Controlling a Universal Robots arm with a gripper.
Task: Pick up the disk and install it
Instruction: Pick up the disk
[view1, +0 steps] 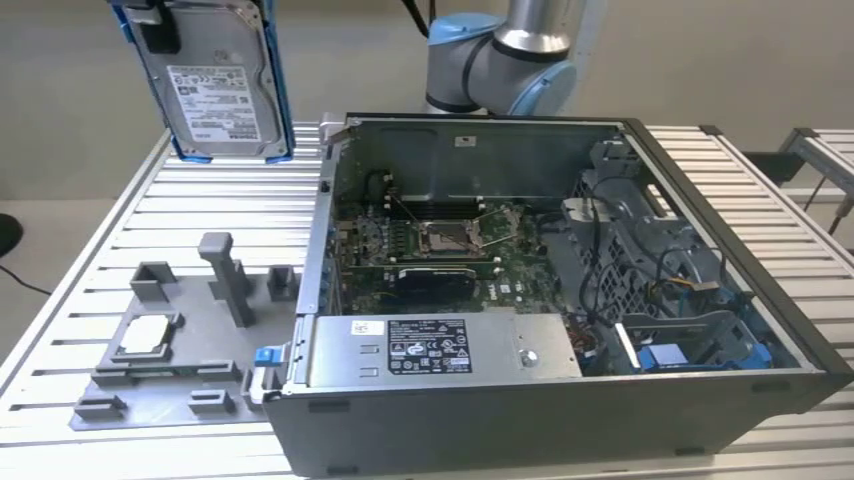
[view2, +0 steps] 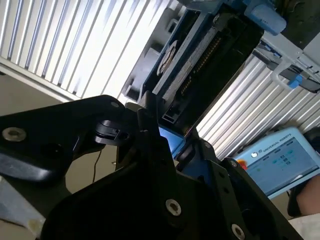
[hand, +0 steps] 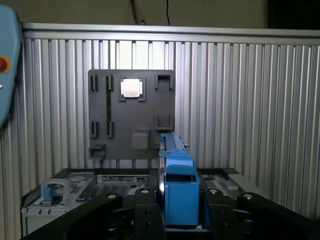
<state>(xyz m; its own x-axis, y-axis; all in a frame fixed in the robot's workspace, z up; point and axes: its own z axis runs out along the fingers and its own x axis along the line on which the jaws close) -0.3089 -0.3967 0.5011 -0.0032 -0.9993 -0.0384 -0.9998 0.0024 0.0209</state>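
So the gripper (hand: 180, 217) is clamped tight on the disk (view1: 220, 85), pinching its blue frame. The disk hangs upright in the air over the worktop's (view1: 200, 215) far corner, at the exterior view's left. The open computer case (view1: 534, 300) sits on the worktop, well below the disk.
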